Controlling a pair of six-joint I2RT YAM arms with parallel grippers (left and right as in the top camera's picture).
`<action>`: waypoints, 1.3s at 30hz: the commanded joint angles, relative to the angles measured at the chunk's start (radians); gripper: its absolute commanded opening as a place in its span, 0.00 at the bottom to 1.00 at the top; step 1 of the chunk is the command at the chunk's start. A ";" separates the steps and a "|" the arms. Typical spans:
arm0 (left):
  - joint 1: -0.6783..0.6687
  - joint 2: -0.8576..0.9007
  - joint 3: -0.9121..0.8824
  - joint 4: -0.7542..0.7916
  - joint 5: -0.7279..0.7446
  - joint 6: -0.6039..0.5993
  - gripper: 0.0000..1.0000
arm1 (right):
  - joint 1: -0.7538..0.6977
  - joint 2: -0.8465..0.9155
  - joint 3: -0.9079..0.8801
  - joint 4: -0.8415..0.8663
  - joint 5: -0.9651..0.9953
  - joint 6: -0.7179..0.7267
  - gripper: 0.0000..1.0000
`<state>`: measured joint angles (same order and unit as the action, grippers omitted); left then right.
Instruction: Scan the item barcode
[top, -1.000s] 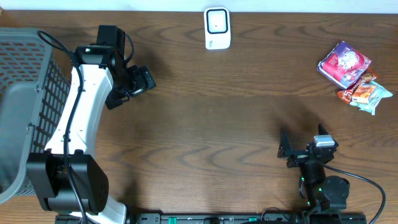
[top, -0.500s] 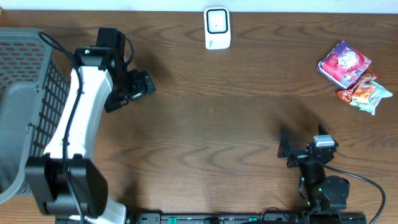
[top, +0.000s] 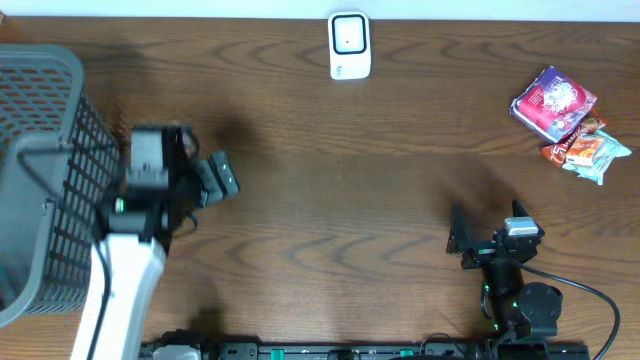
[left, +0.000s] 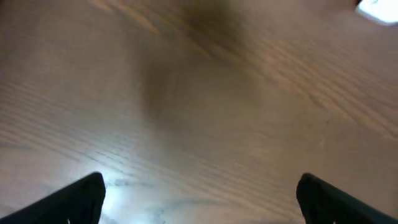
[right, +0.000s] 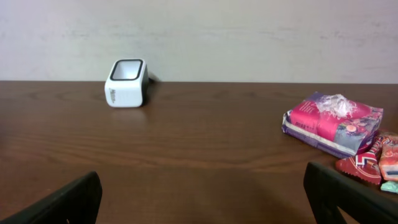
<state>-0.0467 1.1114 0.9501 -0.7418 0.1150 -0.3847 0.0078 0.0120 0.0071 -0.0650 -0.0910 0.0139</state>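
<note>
Where the dark wood-grain table (top: 330, 200) meets its far edge, a small white scanner (top: 349, 45) stands at ctr: a rounded plastic block w/ a dark-rimmed window on top. At the far R, well apart from it, lies a pink packet (top: 553, 102), a soft, crinkly pillow shape w/ purple edges and a shiny printed face, flat on the wood. Touching its near corner are orange packets (top: 585, 148), glossy foil w/ a pale bluish end; can't tell how many. All packets lie loose, well apart from both grippers.

At the L edge is a grey plastic basket (top: 60, 160) w/ open lattice walls and a thick smooth rim. Just beside it is the L gripper (top: 215, 178), black, on a white arm that looks blurred from above. Its wrist view shows two black tips wide apart at the lower corners w/ only smeared wood grain btwn them: released, empty.

The R gripper (top: 487, 215) sits near the front edge, R of ctr, black w/ a small grey block on top and a cable looping behind. Its wrist view looks level across the table to a plain pale wall (right: 249, 37). Both tips are spread wide w/ bare wood btwn them, scanner ahead to the L, pink packet ahead to the R. Released too.
</note>
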 joint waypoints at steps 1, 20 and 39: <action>0.002 -0.163 -0.137 0.080 -0.019 0.017 0.98 | 0.005 -0.006 -0.002 -0.005 0.007 -0.011 0.99; 0.000 -0.828 -0.596 0.391 -0.018 0.024 0.98 | 0.005 -0.006 -0.002 -0.005 0.007 -0.011 0.99; 0.001 -1.077 -0.775 0.779 -0.020 0.123 0.98 | 0.005 -0.006 -0.002 -0.005 0.007 -0.011 0.99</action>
<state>-0.0467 0.0628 0.2031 0.0051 0.1040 -0.2943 0.0078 0.0120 0.0071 -0.0658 -0.0891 0.0139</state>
